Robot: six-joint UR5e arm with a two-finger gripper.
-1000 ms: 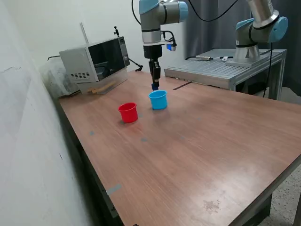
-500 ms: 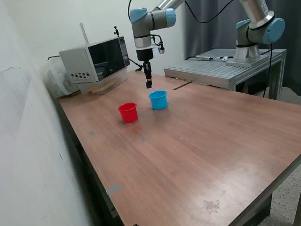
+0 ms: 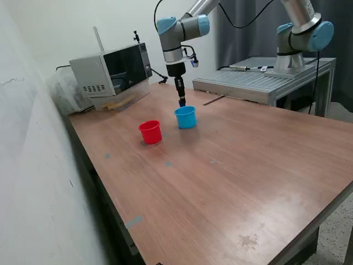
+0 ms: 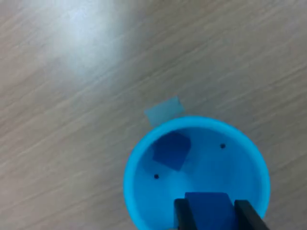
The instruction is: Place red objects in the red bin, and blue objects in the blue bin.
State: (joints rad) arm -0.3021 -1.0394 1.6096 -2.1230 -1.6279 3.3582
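Observation:
The light blue cup (image 3: 186, 117) stands on the wooden table beside the red cup (image 3: 150, 132). My gripper (image 3: 181, 103) hangs just above the blue cup's rim and is shut on a dark blue cube (image 4: 209, 208). In the wrist view the blue cup (image 4: 139, 158) is right below the gripper (image 4: 211, 215), and a second dark blue cube (image 4: 171, 150) lies inside it on the bottom. No red cubes show in either view; the inside of the red cup is hidden.
A microwave (image 3: 112, 70) stands at the table's back on the exterior view's left. A grey metal stand (image 3: 259, 83) with a second robot arm (image 3: 300, 33) is at the back right. Small pale tape marks (image 4: 164, 110) dot the table.
The gripper with the blue cube swung away toward the exterior view's left and up, then came back and now hangs low over the blue cup's rim again.

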